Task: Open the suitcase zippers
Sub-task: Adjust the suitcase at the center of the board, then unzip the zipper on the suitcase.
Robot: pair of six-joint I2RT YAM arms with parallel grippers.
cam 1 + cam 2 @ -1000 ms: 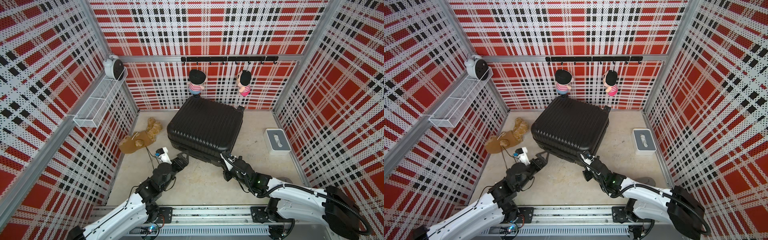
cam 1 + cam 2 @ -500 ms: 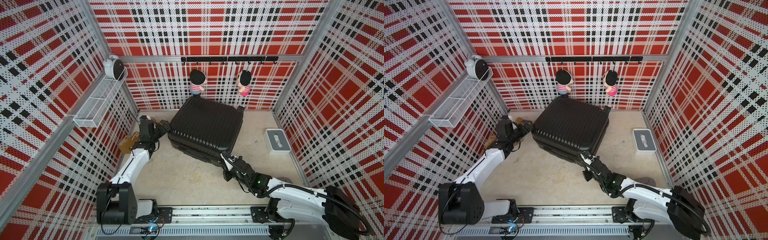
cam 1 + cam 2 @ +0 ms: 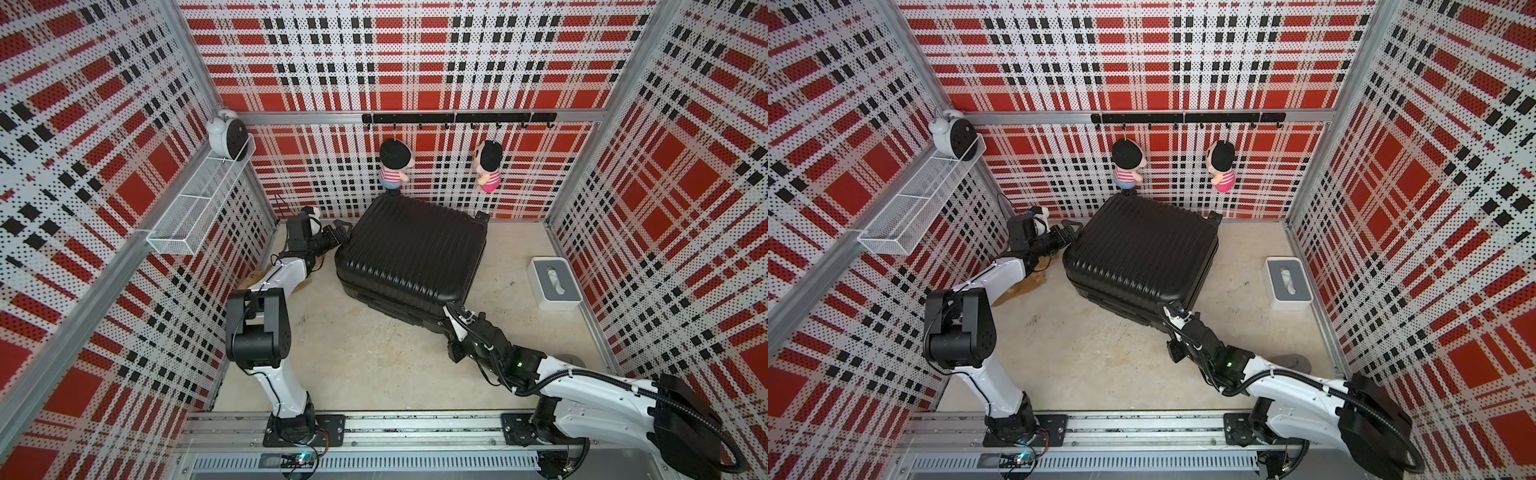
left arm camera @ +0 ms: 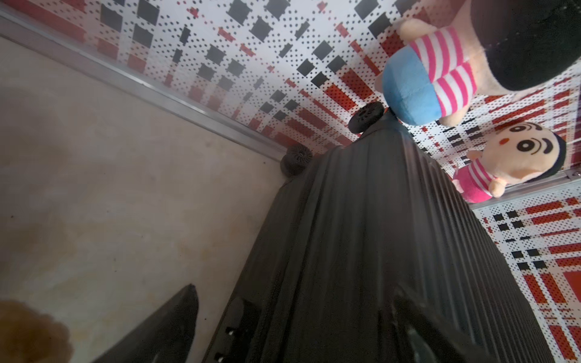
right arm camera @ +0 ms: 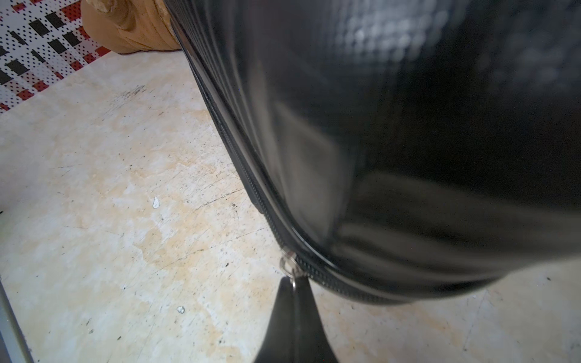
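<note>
Pinched shut, at the right gripper (image 5: 294, 284), on the zipper pull (image 5: 287, 262) by the suitcase's (image 3: 411, 253) near right corner. Spread wide, at the left gripper (image 3: 340, 233), with its far left edge between the fingers. Flat on the floor (image 3: 365, 353), wheels (image 4: 366, 117) toward the back wall (image 3: 332, 183), long axis running wall-to-front, slightly skewed.

suitcase (image 3: 411, 253) on floor (image 3: 365, 357), tissue box (image 3: 555, 297) right

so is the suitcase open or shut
Shut. The suitcase lies flat with its shells together, no gap or lining showing in both top views; the zipper track in the right wrist view looks closed.
</note>
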